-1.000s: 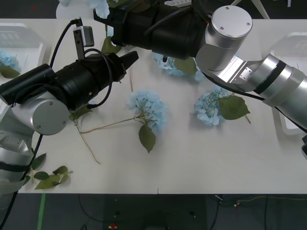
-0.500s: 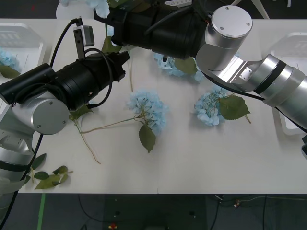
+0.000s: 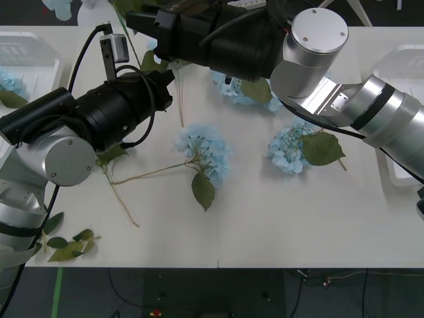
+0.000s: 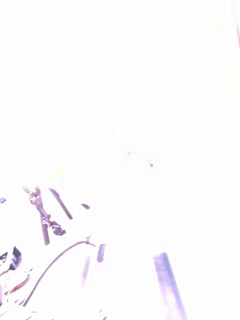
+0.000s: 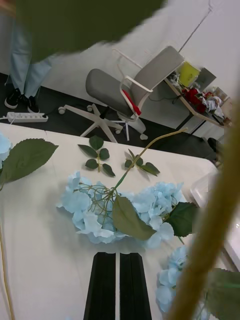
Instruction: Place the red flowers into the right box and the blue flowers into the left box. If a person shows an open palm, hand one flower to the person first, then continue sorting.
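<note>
My right arm reaches across the table's far side to the left, and its gripper (image 3: 131,18) is letting go of a blue flower (image 3: 57,6) up in the air past the far edge. That flower's thin stem (image 3: 179,99) hangs down beside my left gripper (image 3: 169,78). The left gripper (image 5: 118,285) hovers over the table with its black fingers pressed together on nothing. At least five blue flowers (image 3: 205,149) (image 3: 290,149) (image 3: 232,89) lie on the table. Another one (image 3: 8,83) lies in the left box (image 3: 30,50). The right box (image 3: 397,66) is at the far right. Red flowers are on a desk beyond the table.
Loose green leaf sprigs (image 3: 66,246) lie near the front left corner. A bare tan stem (image 3: 123,199) lies left of the middle flower. An office chair (image 5: 135,87) stands beyond the table's far edge.
The raised blue flower has swung left along the top edge as the right gripper opened. The left gripper has closed.
</note>
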Motion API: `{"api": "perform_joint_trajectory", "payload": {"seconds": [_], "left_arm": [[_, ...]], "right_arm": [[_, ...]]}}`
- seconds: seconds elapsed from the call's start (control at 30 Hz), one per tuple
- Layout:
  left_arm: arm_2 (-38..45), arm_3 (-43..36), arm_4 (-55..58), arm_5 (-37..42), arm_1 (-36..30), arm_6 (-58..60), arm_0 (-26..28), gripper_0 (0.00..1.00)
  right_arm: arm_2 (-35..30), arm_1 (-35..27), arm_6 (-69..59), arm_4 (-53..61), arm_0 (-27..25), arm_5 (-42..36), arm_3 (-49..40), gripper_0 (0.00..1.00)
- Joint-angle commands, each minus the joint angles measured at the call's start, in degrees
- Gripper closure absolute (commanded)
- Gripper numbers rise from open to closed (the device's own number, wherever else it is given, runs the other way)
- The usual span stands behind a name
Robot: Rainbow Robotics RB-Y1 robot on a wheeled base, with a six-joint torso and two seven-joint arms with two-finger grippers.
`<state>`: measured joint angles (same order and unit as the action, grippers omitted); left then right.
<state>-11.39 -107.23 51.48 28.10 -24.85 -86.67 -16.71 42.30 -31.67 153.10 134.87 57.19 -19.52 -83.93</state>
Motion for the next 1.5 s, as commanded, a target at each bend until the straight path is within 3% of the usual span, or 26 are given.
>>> {"api": "perform_joint_trajectory", "payload": {"seconds": [0.03,0.33,0.57,0.77,1.07,1.37,1.5], "left_arm": [[-0.12,-0.7,-0.15,-1.12,-1.34,0.1,-1.66,1.0],[6.73,-0.62,0.03,1.25,-10.92,0.71,0.45,1.0],[17.98,-0.53,1.52,15.76,-22.88,2.03,2.91,1.0],[24.49,5.62,0.99,25.6,-31.75,2.38,3.7,1.0],[24.66,20.65,-1.47,26.13,-40.54,1.33,3.44,1.0],[23.78,30.58,-12.63,26.04,-41.42,0.54,2.65,1.0],[22.2,33.05,-16.94,25.95,-41.42,0.54,2.39,1.0]], "right_arm": [[0.5,-0.06,1.9,-0.57,3.02,0.8,-2.3,0.0],[0.68,-2.25,1.9,-0.66,3.02,0.53,-2.3,0.0],[1.64,-8.14,-2.89,-4.09,3.02,-4.04,-2.21,0.0],[0.33,-12.36,-17.84,-19.38,3.11,-14.32,1.66,0.0],[-8.73,-14.91,-39.98,-47.68,3.11,-37.61,7.46,0.0],[-10.31,-15.08,-41.92,-67.72,3.19,-48.51,12.47,0.0],[-10.31,-13.94,-41.39,-72.11,3.19,-49.74,16.16,0.0]]}}
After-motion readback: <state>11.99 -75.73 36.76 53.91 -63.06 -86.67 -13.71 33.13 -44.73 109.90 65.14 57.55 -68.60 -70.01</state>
